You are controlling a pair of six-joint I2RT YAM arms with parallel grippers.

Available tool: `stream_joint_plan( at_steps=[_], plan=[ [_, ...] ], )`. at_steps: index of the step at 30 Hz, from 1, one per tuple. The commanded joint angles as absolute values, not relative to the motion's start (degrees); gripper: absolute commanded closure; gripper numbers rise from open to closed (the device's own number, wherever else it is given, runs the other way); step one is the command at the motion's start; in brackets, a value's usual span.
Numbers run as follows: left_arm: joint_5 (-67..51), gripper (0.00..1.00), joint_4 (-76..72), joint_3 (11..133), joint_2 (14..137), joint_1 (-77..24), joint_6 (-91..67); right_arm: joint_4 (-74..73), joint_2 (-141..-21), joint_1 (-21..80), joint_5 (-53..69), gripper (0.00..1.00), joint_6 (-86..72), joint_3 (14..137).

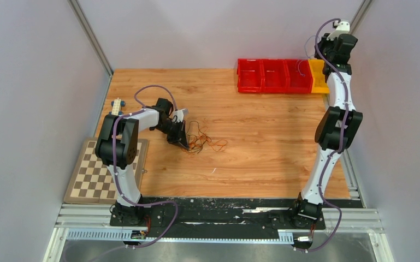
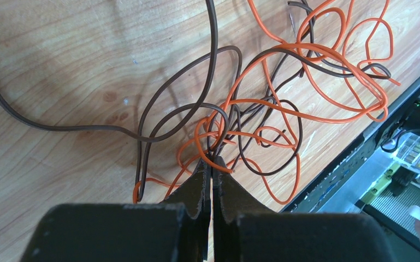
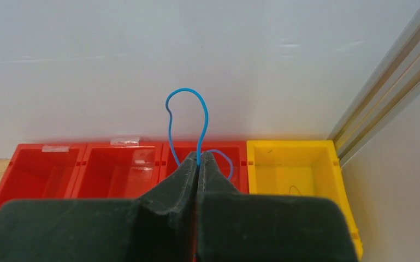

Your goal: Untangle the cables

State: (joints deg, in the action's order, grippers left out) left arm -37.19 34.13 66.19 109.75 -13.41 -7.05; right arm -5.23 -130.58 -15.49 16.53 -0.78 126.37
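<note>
Left gripper [image 2: 212,164], fingers pressed together on the near edge of the orange-and-brown cables [image 2: 284,103] sprawling ahead of it mid-table, while the distant right gripper [image 3: 198,159] pinches a blue wire [image 3: 188,91] above the bins [image 3: 109,176].

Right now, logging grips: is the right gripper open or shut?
Shut: the right gripper pinches a blue wire, jaws closed, its loop rising above them.

I see a wooden table [image 1: 262,158]. At its far edge three red bins [image 1: 273,87] sit in a row. A yellow bin [image 1: 315,82] touches the last red one on the right. A brown and white checkerboard [image 1: 95,177] lies at the near left corner. A small pale block [image 1: 118,104] sits farther back, by the left edge.
</note>
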Motion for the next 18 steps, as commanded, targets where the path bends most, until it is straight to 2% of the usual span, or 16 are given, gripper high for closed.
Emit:
stream_joint_plan(
  at_steps=[1,11,12,15,18],
  plan=[
    [-37.1,1.0,35.2,68.3,110.3,-13.5,-5.4,-1.4,-132.7,-14.9,14.6,1.0,-0.3,126.7],
    [-36.5,1.0,37.1,69.7,111.9,-13.5,-4.2,2.3,-141.9,-13.0,15.7,1.0,1.8,130.4],
    [-36.5,1.0,37.4,69.9,112.0,-13.5,-4.2,2.3,-142.2,-12.9,15.5,0.98,2.0,129.9],
    [-36.7,1.0,37.7,70.3,111.7,-13.5,-3.9,1.9,-140.3,-12.8,14.8,0.75,3.6,126.4],
    [-37.9,1.0,37.5,70.1,111.1,-13.5,-3.9,1.5,-135.7,-13.3,15.0,0.45,5.2,121.5]
  ],
)
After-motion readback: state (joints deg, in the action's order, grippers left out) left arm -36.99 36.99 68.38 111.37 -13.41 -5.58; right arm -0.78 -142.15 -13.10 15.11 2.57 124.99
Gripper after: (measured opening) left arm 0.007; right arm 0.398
